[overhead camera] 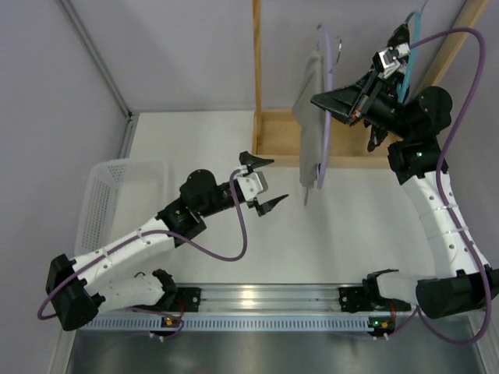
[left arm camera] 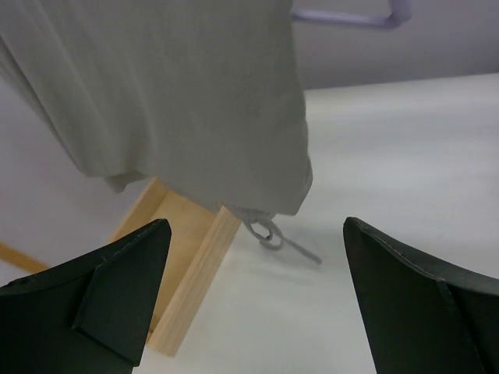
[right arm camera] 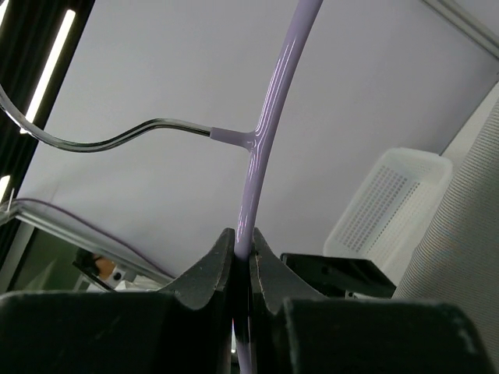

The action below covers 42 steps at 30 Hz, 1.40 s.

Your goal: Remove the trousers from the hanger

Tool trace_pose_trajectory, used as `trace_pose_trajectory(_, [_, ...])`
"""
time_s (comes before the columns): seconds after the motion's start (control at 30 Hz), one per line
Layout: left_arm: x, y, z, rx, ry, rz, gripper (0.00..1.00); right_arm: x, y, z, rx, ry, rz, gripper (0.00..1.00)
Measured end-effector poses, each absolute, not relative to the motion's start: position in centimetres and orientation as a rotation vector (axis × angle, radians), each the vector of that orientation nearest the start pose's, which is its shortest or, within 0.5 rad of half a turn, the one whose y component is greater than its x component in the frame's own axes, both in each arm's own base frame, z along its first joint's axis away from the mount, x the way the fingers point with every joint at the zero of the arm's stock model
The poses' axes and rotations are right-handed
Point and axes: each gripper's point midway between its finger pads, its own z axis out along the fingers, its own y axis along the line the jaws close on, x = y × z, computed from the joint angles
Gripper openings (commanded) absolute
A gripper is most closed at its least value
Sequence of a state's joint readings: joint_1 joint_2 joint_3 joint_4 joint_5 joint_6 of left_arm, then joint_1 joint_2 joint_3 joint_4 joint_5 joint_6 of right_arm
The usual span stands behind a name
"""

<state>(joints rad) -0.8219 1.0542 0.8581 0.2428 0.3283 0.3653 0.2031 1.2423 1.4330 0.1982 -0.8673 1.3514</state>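
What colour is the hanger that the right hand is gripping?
The hanger is pale lilac, shown best in the right wrist view.

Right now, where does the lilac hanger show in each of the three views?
Top external: the hanger hangs upright, right of centre in the upper half.
Left wrist: only the hanger's bar end shows, at the top right.
Right wrist: the hanger rises through the centre, pinched by the right hand.
Shared landmark: the grey trousers draped on it, visible in all three.
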Motion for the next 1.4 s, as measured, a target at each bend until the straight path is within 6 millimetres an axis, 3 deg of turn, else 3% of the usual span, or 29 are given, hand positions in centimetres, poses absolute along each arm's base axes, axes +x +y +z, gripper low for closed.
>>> trace_pose_trajectory(0.13, [21.9, -34.9, 34.0, 1.074, 1.075, -0.663, 0.99, 27.5, 21.8, 51.4, -0.023, 1.594, 1.744, 0.00])
trace_pose_trajectory(0.23, [22.3, -37.2, 35.8, 1.028, 1.062, -0.689, 0.97, 28.0, 21.8, 50.5, 0.003, 1.629, 1.726, 0.00])
trace_pose_trajectory(0.43, [24.5, -38.4, 38.5, 0.926, 1.041, -0.653, 0.91, 28.3, 22.0, 49.3, 0.027, 1.678, 1.712, 0.00])
trace_pose_trajectory(0.57, [25.2, -38.7, 38.7, 0.905, 1.037, -0.637, 0.86, 28.2, 22.2, 49.2, 0.023, 1.683, 1.712, 0.00])
trace_pose_trajectory(0.67, [25.6, -38.9, 38.2, 0.904, 1.046, -0.621, 0.78, 28.2, 22.2, 49.2, 0.022, 1.684, 1.713, 0.00])
trace_pose_trajectory(0.77, [26.0, -38.8, 38.0, 0.906, 1.047, -0.594, 0.60, 28.2, 22.2, 49.2, 0.020, 1.684, 1.715, 0.00])
trace_pose_trajectory(0.8, [26.1, -38.8, 38.0, 0.907, 1.045, -0.584, 0.49, 28.1, 22.2, 49.3, 0.017, 1.684, 1.716, 0.00])
trace_pose_trajectory(0.97, [26.3, -38.6, 38.4, 0.914, 1.015, -0.547, 0.25, 27.9, 22.3, 49.3, 0.008, 1.684, 1.726, 0.00])
trace_pose_trajectory(1.0, [26.3, -38.6, 38.5, 0.918, 1.009, -0.543, 0.17, 27.9, 22.3, 49.2, 0.006, 1.684, 1.730, 0.00])
trace_pose_trajectory(1.03, [26.2, -38.6, 38.5, 0.926, 1.002, -0.537, 0.02, 27.9, 22.3, 49.2, 0.002, 1.685, 1.734, 0.00])
trace_pose_trajectory(1.27, [26.8, -38.5, 38.8, 0.932, 0.985, -0.482, 0.00, 27.9, 22.7, 48.1, -0.015, 1.703, 1.768, 0.00])
trace_pose_trajectory(1.4, [27.7, -38.1, 40.0, 0.894, 0.988, -0.441, 0.00, 27.8, 22.9, 46.9, -0.024, 1.735, 1.786, 0.00])
